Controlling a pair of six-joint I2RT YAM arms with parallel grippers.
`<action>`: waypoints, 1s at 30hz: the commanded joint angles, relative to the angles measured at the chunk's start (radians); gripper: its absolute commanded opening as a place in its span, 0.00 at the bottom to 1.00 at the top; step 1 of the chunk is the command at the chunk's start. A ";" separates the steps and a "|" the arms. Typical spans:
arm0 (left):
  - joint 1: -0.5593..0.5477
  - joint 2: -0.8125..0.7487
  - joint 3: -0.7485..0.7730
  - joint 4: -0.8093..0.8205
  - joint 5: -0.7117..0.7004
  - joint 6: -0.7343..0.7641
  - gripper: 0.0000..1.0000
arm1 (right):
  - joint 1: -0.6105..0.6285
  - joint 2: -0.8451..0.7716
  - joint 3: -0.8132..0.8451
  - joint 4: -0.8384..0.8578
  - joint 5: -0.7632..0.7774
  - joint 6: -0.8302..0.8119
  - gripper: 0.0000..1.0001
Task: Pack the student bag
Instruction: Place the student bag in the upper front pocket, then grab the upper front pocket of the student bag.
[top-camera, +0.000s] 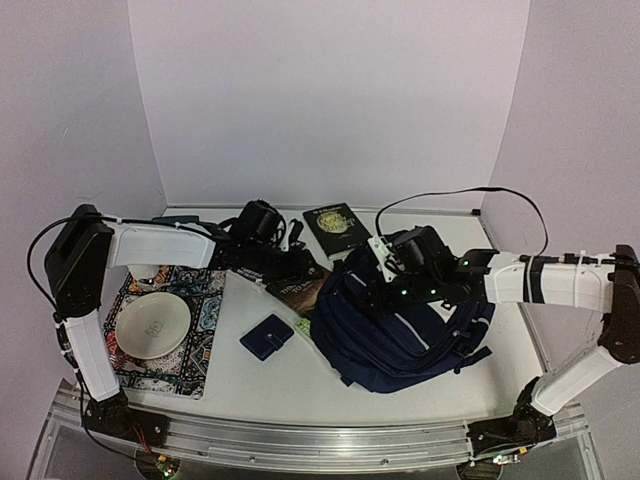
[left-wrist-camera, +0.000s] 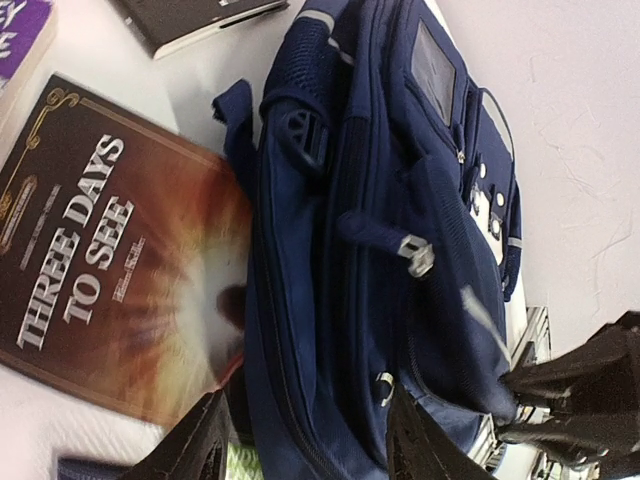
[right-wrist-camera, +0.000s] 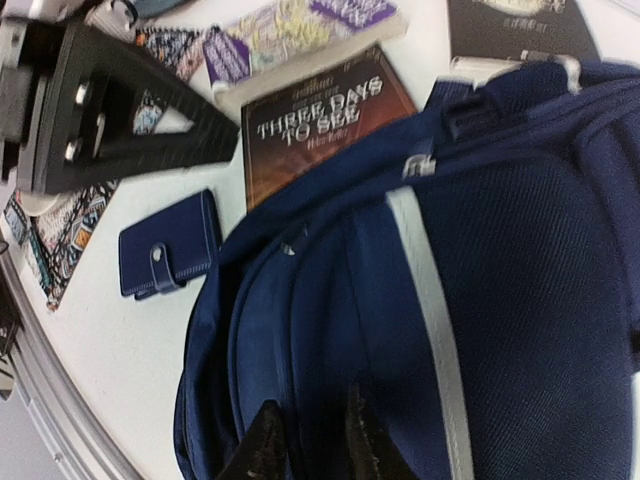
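The left fingers (left-wrist-camera: 205, 445) are standing spread, with the edge of the large navy-blue fabric backpack with thin white stripes (left-wrist-camera: 400, 200) sitting between them and stretching away ahead. The right fingers (right-wrist-camera: 265, 445) are hovering slightly parted, right over the same backpack's fabric. A brown "Three Days to See" book (left-wrist-camera: 110, 260) is lying on the white tabletop (top-camera: 290, 385) ahead-left of the left fingers, just beside the backpack.

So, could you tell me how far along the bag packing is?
Nothing looks packed yet. In hand: the left gripper and right gripper are at the student bag, jaws apart. Left: the Three Days to See book, black book and wallet lie outside it.
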 joint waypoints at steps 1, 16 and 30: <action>0.004 0.062 0.127 0.002 0.055 0.077 0.55 | 0.005 0.024 0.079 -0.137 -0.034 -0.046 0.39; 0.006 0.221 0.346 -0.044 0.168 0.173 0.54 | -0.151 0.085 0.240 -0.209 0.103 -0.087 0.72; 0.005 0.392 0.499 -0.083 0.329 0.138 0.51 | -0.257 0.297 0.282 -0.179 -0.052 -0.140 0.80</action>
